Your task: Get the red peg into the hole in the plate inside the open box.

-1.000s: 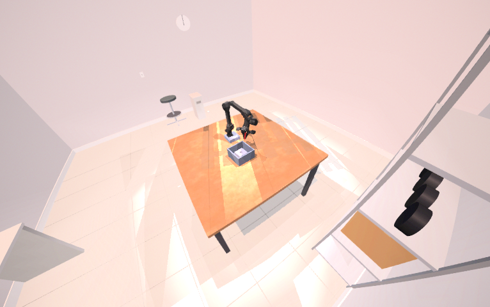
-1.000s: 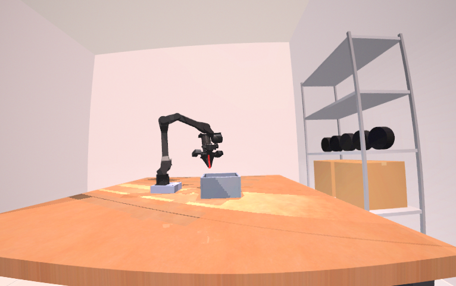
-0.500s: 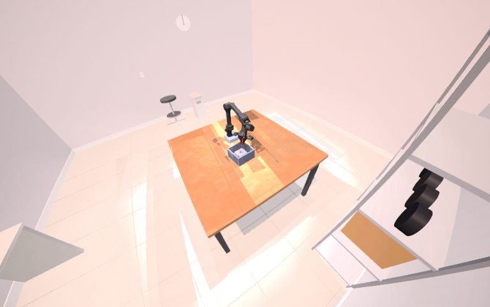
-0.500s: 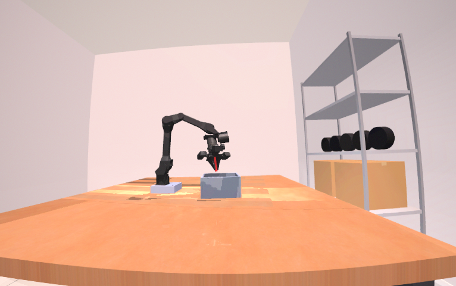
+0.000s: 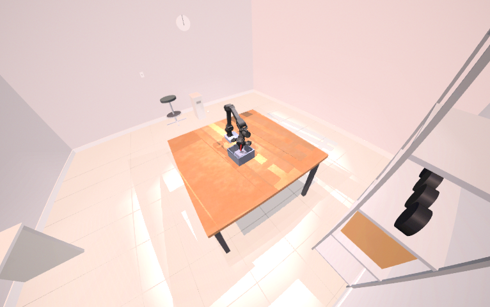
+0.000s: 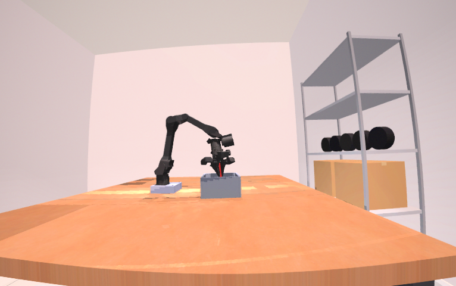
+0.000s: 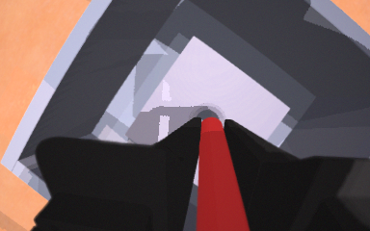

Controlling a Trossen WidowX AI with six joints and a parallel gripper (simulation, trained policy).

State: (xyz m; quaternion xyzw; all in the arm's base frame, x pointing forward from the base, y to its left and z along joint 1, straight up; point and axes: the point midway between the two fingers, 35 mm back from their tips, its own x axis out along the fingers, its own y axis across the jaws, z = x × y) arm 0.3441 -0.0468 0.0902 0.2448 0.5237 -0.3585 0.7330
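Note:
The red peg point(image 5: 240, 147) point(image 6: 220, 169) point(image 7: 216, 178) is held nearly upright between the fingers. My gripper point(image 6: 219, 174) point(image 7: 212, 125) is shut on it, with the fingertips at about the height of the box's rim and inside its outline. The open grey box point(image 5: 239, 158) point(image 6: 220, 187) point(image 7: 47, 103) stands on the table. The pale plate point(image 7: 240, 87) lies at its bottom. In the wrist view the dark hole point(image 7: 208, 113) shows just beyond the peg's tip, partly covered by it. How far the tip is above the plate cannot be told.
The wooden table point(image 5: 217, 182) point(image 6: 223, 233) carries the box and the arm's pale base point(image 5: 230, 137) point(image 6: 165, 187) behind it. The box's walls surround the fingertips closely in the wrist view. A shelf rack point(image 6: 356, 106) stands beyond the table's right side.

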